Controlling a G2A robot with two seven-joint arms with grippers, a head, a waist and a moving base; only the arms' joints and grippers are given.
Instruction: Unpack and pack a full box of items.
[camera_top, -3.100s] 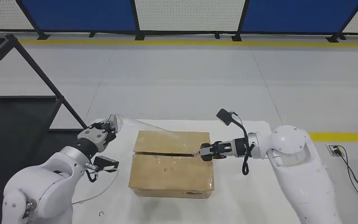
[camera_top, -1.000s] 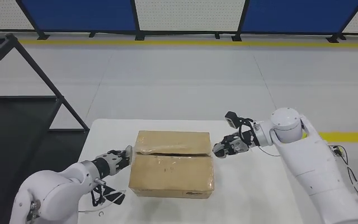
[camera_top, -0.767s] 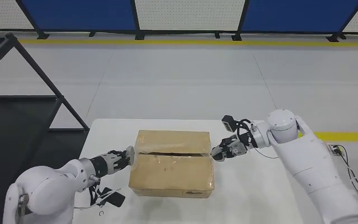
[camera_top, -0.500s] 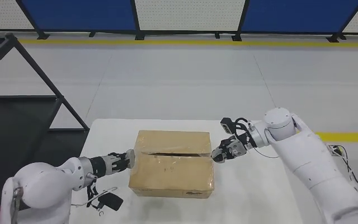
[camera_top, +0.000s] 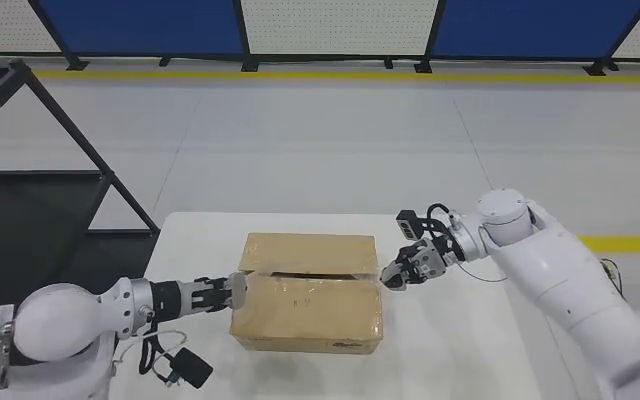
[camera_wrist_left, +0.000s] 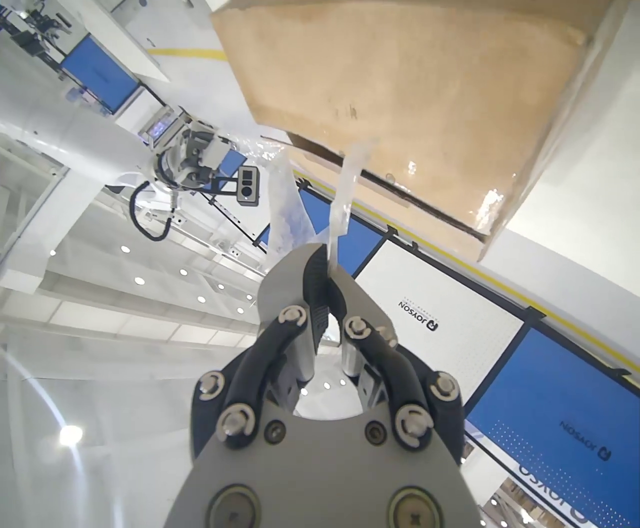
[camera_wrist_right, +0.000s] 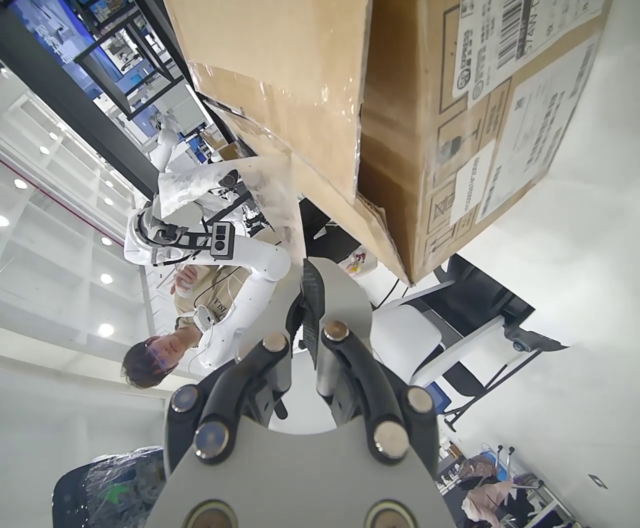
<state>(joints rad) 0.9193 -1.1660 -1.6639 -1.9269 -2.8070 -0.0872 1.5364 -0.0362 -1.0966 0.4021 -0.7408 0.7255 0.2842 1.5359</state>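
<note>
Flanking the cardboard box (camera_top: 305, 300) on the worktop (camera_top: 450, 350), the left claw (camera_wrist_left: 327, 257) is pinching a clear tape strip (camera_wrist_left: 345, 185) tight while the right claw (camera_wrist_right: 305, 267) is clamping another tape flap (camera_wrist_right: 280, 200).

Brown cardboard box (camera_top: 307, 295), flaps closed, mid-table

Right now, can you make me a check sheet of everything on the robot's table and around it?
surface: white table, holding one box.
job's things: cardboard box mid-table, flaps down, thin gap along the top seam; a strip of clear tape hangs off its end.
clutter: nothing seen.
claws: left claw shut on the tape at one end of the box; right claw shut at the other end, seemingly pinching tape too.
cables: black cable loops at the right wrist; second cable dangles under the left arm.
surroundings: blue and white panels, yellow floor line, black frame beside the table.
</note>
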